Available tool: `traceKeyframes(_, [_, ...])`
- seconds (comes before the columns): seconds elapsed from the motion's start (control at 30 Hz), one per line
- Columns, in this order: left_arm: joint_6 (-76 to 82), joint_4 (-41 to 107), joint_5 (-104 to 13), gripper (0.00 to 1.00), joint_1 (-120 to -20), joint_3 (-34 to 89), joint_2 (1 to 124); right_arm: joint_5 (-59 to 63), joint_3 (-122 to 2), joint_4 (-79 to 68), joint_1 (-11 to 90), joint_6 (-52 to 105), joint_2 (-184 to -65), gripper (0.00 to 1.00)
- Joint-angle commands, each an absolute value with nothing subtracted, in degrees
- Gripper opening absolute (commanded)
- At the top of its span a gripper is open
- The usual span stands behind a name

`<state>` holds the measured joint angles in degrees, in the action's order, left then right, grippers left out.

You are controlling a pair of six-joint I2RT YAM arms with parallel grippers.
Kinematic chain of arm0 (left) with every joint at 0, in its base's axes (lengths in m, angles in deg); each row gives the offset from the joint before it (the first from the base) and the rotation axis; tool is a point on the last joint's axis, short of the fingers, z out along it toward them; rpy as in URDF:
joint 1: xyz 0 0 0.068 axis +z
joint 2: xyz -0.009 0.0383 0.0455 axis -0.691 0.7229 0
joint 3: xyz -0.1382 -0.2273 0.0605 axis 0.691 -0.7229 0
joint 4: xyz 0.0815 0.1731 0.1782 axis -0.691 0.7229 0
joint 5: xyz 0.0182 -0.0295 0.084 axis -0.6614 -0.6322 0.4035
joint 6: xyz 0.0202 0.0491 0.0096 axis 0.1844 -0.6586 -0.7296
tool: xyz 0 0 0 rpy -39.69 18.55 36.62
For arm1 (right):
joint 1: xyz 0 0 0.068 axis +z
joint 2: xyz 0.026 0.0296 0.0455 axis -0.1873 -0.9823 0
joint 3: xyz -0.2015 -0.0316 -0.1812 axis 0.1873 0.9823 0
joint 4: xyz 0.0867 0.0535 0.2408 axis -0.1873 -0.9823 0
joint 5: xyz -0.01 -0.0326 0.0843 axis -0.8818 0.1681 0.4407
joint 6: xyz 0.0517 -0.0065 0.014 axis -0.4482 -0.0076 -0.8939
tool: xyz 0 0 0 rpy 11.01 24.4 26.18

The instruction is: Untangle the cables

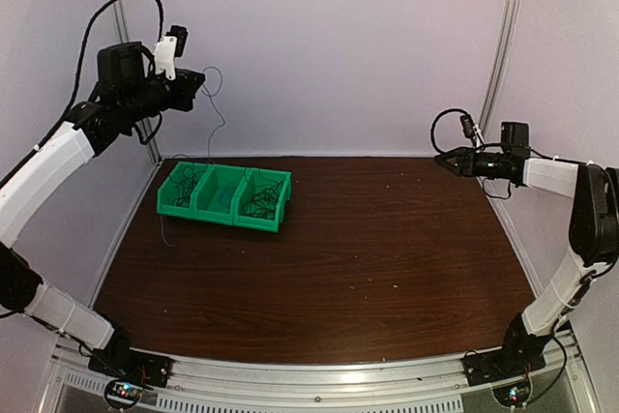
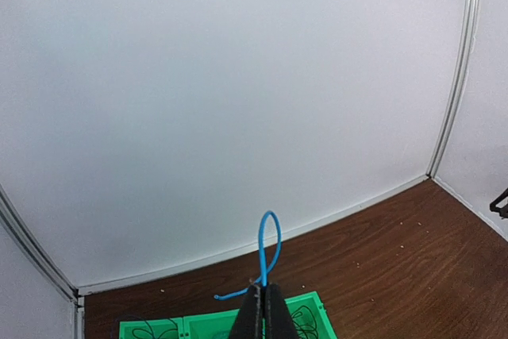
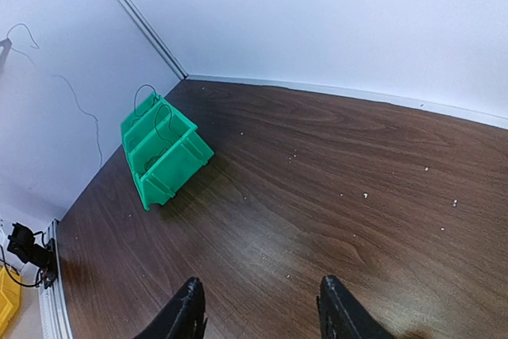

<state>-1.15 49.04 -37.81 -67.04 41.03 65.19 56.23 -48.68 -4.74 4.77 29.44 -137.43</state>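
Left jaws, upper left: pinched on blue cable. Right jaws, right side: apart, empty. Green bin holds black cables

The left arm climbs from its base, bends at the elbow and reaches high on the left side. The left claw is pressed closed, pinching a blue cable at its tips. The right arm stands up from its base, forearm level and pointing leftward. The right claw is parted, its fingers apart.
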Motion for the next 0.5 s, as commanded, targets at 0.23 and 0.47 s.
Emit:
traceKeyframes(0.23, [-5.7,52.7,-33.6,0.0,-64.7,51.6,71.0,57.1,-46.5,-10.4,4.5,39.5,-138.7,0.51])
traceKeyframes(0.47, [-6.2,52.5,-34.1,0.0,-64.2,59.7,76.2,57.0,-46.2,-10.4,4.5,39.9,-139.6,0.51])
